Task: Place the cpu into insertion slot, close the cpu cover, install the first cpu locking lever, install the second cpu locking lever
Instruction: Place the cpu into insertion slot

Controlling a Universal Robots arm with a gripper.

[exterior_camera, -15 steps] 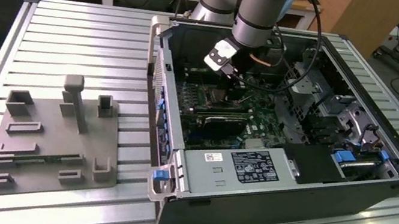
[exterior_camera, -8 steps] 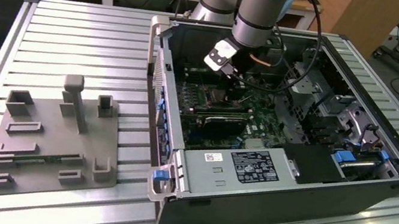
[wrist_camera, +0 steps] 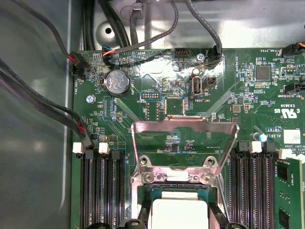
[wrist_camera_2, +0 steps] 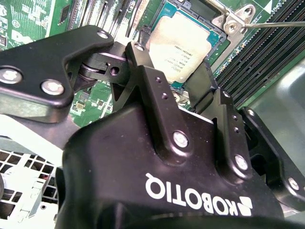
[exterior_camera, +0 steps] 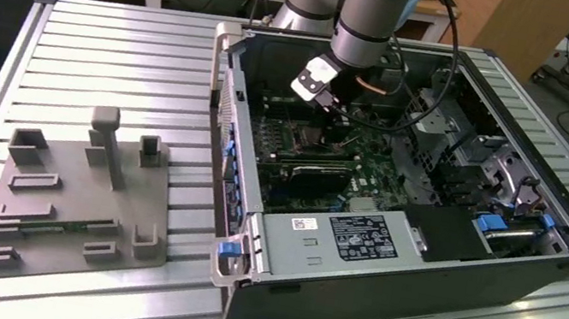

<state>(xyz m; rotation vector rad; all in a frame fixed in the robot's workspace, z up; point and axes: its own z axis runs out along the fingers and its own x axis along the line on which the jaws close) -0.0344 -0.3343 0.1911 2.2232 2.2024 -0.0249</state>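
a: cpu (wrist_camera_2: 178, 45) is down in the insertion slot (wrist_camera: 151, 194), inside the case (exterior_camera: 376, 309) on the exterior view's right. looks flat, but i can't swear it's seated. gripper (wrist_camera_2: 169, 59) is down at it, fingers (wrist_camera_2: 143, 71) closed on its two edges.
b: if it's cocked, the cpu cover (wrist_camera: 183, 125) swinging down would mash pins. first wrist view shows that cover standing upright at the slot's edge; second wrist view gives the fingers straddling the cpu instead.
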